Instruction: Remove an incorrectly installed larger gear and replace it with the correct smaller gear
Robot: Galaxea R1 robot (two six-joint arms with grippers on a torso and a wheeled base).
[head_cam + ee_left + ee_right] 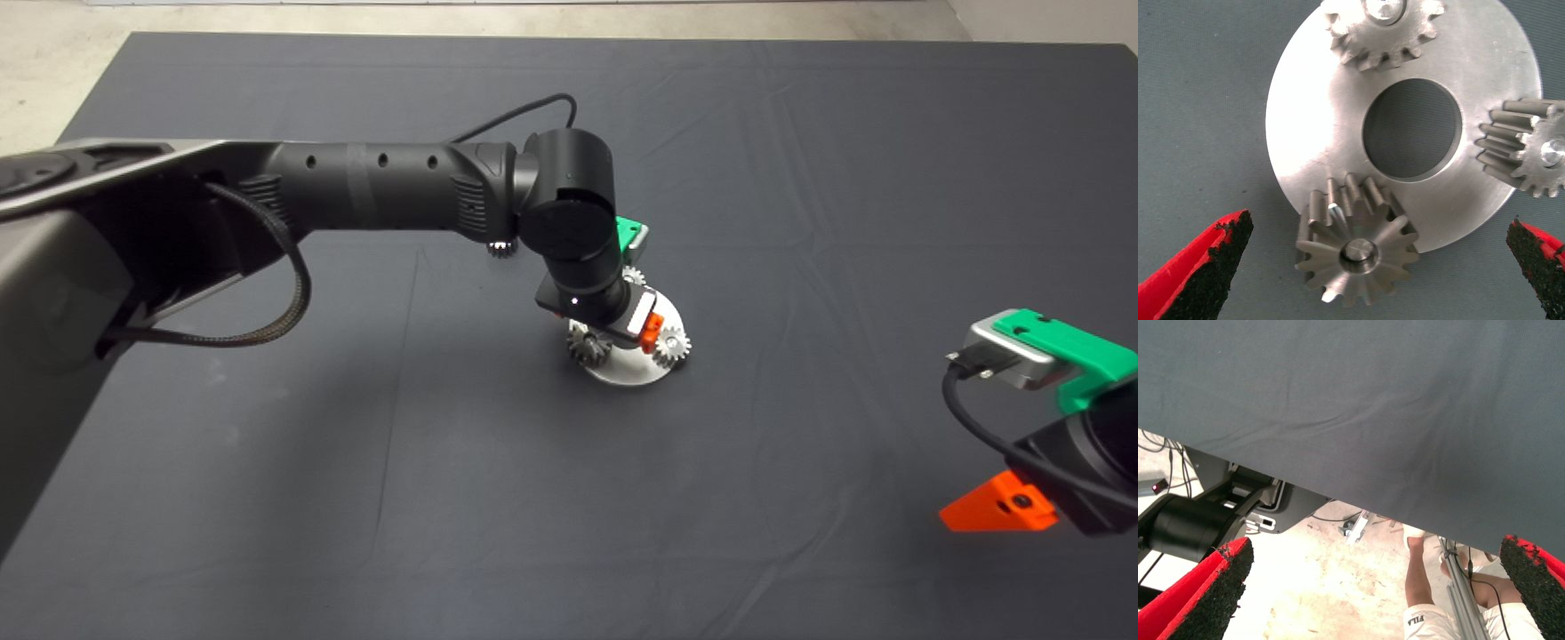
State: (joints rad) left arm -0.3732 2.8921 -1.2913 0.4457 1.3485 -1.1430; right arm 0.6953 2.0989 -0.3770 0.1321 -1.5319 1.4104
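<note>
A round, flat silver metal disc with a large round hole in its middle [627,373] lay on the dark grey mat [800,222] a little right of the centre of the head view, and it carried the gears on its rim. In the left wrist view the larger gear [1355,250], shiny silver with long pointed teeth, sat on a pin at the disc's edge, overhanging the rim, in the lower middle of that picture. Two small grey-silver spur gears sat on pins elsewhere on the rim: one [1385,30] at the top edge of the wrist picture, the other [1528,150] at its right edge. The left gripper [1378,267] hung directly above the disc with its red fingers [1201,270] spread wide, one on each side of the larger gear and touching nothing. Another small gear, the smaller gear [502,250], lay loose on the mat just below the left arm's forearm, to the upper left of the disc. The right gripper [1000,511] waited at the lower right edge of the head view, its fingers apart and empty; its wrist view showed the mat's edge, bare floor, and a person's leg [1421,577].
</note>
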